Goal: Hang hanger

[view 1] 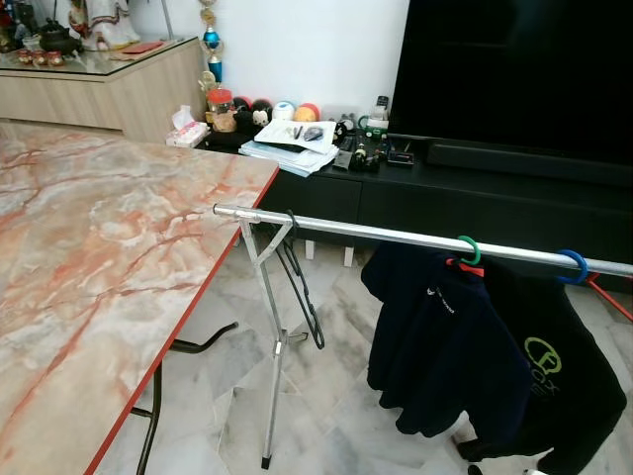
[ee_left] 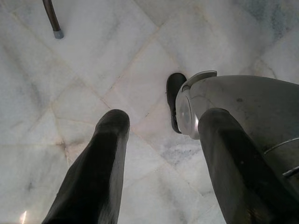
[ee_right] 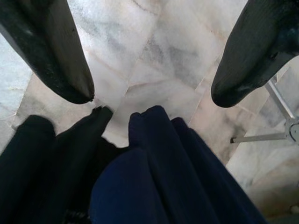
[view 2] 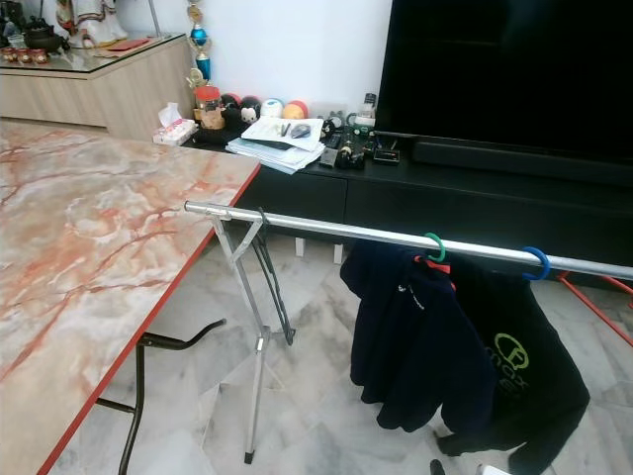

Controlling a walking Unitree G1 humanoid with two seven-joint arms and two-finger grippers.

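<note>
Across the middle of the head views, a silver rail [view 1: 396, 236] of a clothes rack, running from left of centre to the right edge, propped at its left end on slanted silver legs [view 1: 272, 336] that reach the pale marble floor [view 1: 326, 416]. Hooked over the rail's left end, beside the legs, an empty black hanger [view 1: 302, 292], dangling at a slant. Further right on the rail, a green hook [view 1: 470, 249] carrying a navy shirt [view 1: 435, 332], and near the right edge a blue hook [view 1: 574, 265] carrying a black shirt with a green round logo [view 1: 554, 381], the two garments overlapping. Filling the left side, a marble-patterned table top with a red edge [view 1: 89, 287], its dark metal leg [view 1: 153, 416] below. Along the top, a low black TV console [view 1: 475, 188] cluttered with papers [view 1: 292, 143] and small items, under a large dark television [view 1: 514, 69]; in the upper left corner, a wooden sideboard [view 1: 109, 89].

In the left wrist view, left gripper [ee_left: 159, 121] pointing down at the floor tiles, fingers [ee_left: 100, 168] apart and holding nothing, next to a silver robot leg [ee_left: 243, 116] and its black foot [ee_left: 174, 100].

In the right wrist view, right gripper [ee_right: 149, 95] with fingers [ee_right: 51, 51] spread wide and empty, above navy and black cloth [ee_right: 159, 172], a rack leg [ee_right: 275, 116] at the right edge.
</note>
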